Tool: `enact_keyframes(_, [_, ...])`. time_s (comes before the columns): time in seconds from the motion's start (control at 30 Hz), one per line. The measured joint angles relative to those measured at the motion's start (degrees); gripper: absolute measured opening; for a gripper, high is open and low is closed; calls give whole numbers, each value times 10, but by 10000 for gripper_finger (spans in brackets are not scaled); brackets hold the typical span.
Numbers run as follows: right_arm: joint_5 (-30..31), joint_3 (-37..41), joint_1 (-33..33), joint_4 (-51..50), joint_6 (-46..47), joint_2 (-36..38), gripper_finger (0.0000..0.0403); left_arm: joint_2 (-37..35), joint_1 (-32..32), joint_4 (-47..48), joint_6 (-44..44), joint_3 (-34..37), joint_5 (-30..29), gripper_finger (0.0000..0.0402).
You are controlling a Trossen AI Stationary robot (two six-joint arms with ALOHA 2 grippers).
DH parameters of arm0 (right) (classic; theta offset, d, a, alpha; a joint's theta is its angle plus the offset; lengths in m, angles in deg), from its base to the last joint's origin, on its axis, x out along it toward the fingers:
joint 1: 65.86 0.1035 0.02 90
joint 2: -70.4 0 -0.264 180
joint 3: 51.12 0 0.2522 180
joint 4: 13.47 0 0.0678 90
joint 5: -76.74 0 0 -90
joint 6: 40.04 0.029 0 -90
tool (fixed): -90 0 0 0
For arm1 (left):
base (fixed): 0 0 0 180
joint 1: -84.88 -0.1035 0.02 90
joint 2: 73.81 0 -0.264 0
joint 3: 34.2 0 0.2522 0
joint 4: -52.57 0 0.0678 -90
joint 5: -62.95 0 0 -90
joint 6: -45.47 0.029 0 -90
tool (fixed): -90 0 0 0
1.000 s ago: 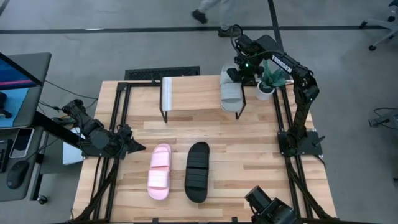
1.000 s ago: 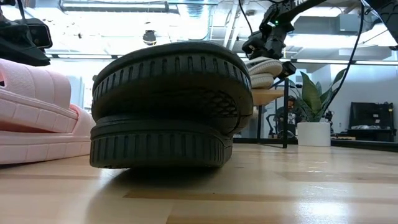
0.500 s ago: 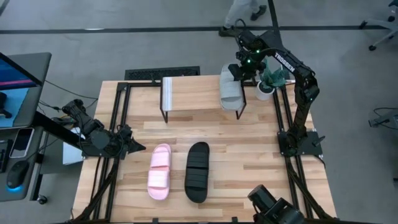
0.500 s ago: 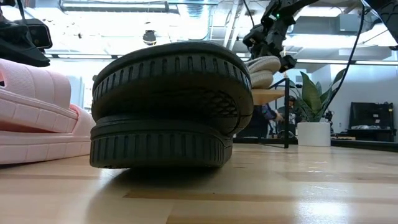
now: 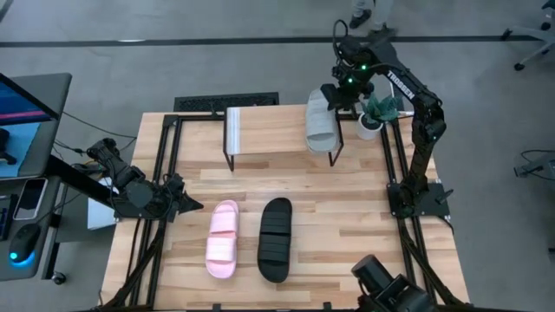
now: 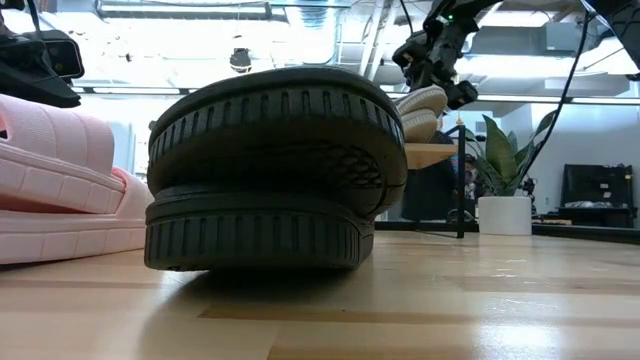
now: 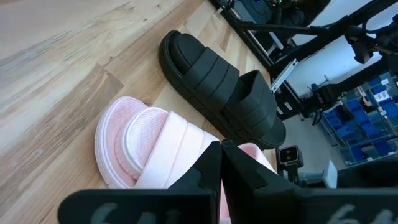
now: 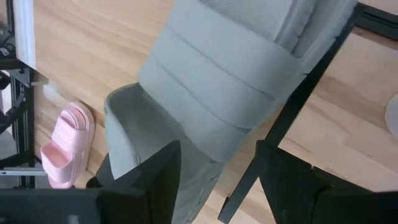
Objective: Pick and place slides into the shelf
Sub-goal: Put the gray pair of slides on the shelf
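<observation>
The light grey slide (image 5: 321, 121) lies on the right end of the shelf (image 5: 269, 130), its far end overhanging the shelf's far edge. In the low view the grey slide (image 6: 422, 102) sits tilted. My right gripper (image 5: 333, 95) hovers open at that far end; in its wrist view the fingers (image 8: 158, 180) stand wide apart (image 8: 219, 180) over the slide's side (image 8: 205, 93). The pale pink slide (image 5: 223, 238) and the black slide (image 5: 275, 238) lie side by side on the table. My left gripper (image 5: 192, 206) waits shut left of the pink slide (image 7: 149, 149). My right gripper is open above the grey slide's far end. One finger (image 8: 158, 180) overlaps the slide's side edge (image 8: 124, 130) in the wrist view. I cannot tell whether it touches the slide.
A small potted plant (image 5: 371, 121) stands right of the shelf, close to my right arm. The shelf's left and middle parts are bare plank. A black shelf leg (image 8: 298, 106) runs beside the grey slide. A screen and desk items sit off the table's left edge.
My right gripper has drawn back a little toward the table's far edge and risen. In the low view the grey slide on the shelf has gone from lying flat to tilted. The left arm and the two slides on the table have kept still.
</observation>
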Motion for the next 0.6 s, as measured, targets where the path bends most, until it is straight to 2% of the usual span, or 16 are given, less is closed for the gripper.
enact_keyframes(0.3, [10, 0, -25, 0, 5, 0, 165, 0, 0, 0, 0, 0, 0, 0])
enact_keyframes(0.47, [46, 0, -31, 0, 4, 0, 123, 0, 0, 0, 0, 0, 0, 0])
enact_keyframes(0.6, [54, 0, -32, 5, 2, 0, 79, 0, 0, 0, 0, 0, -5, 0])
